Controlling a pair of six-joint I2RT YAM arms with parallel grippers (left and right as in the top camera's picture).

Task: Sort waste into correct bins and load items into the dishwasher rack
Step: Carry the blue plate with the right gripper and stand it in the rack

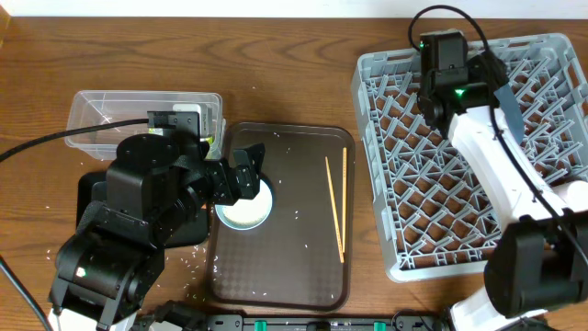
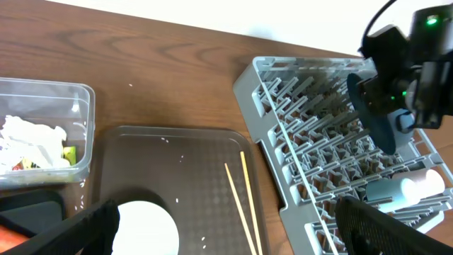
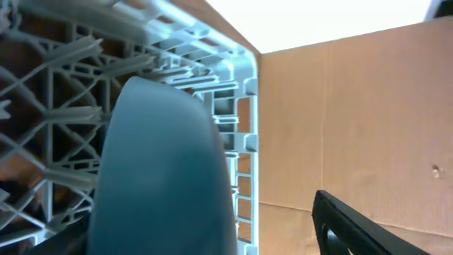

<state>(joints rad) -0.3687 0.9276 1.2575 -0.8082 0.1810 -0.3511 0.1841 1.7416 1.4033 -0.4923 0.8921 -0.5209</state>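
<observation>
One large blue bowl is standing on edge in the dishwasher rack, with the right end effector hanging spread beside it. Tissue is lying in the clear box. The white bowl and chopsticks are waiting on the brown tray, under the wide-spread left end effector.

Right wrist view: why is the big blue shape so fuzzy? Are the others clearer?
Right wrist: the blue bowl sits very close to the lens and blurs; the top is blown out white. Left wrist: its own dark fingers are soft at the bottom. Overhead: evenly lit, sharp.
</observation>
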